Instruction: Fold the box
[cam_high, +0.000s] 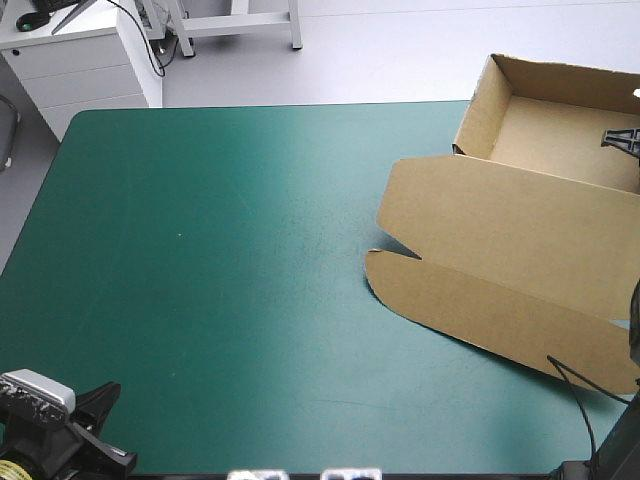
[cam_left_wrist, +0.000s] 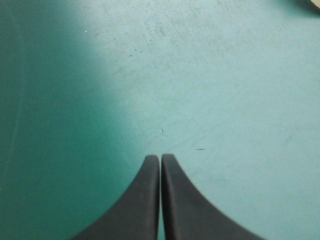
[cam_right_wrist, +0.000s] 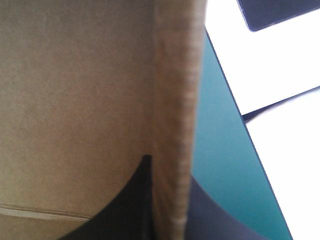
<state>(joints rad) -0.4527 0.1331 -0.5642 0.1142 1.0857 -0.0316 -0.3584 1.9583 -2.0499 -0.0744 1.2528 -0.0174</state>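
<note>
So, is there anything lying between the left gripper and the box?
Nothing visible. Only bare teal-green cover lies between the shut left gripper and the box. The right gripper is shut on one wall of the box.

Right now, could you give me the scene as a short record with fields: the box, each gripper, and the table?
box: brown box, an open tray at the table's far right
lid: lid flat on the cover, on the near side of the tray
left gripper: left gripper shut, holding nothing, over bare cover
right gripper: right gripper shut on the box, a raised wall between its fingers
table: table with teal-green cover
</note>
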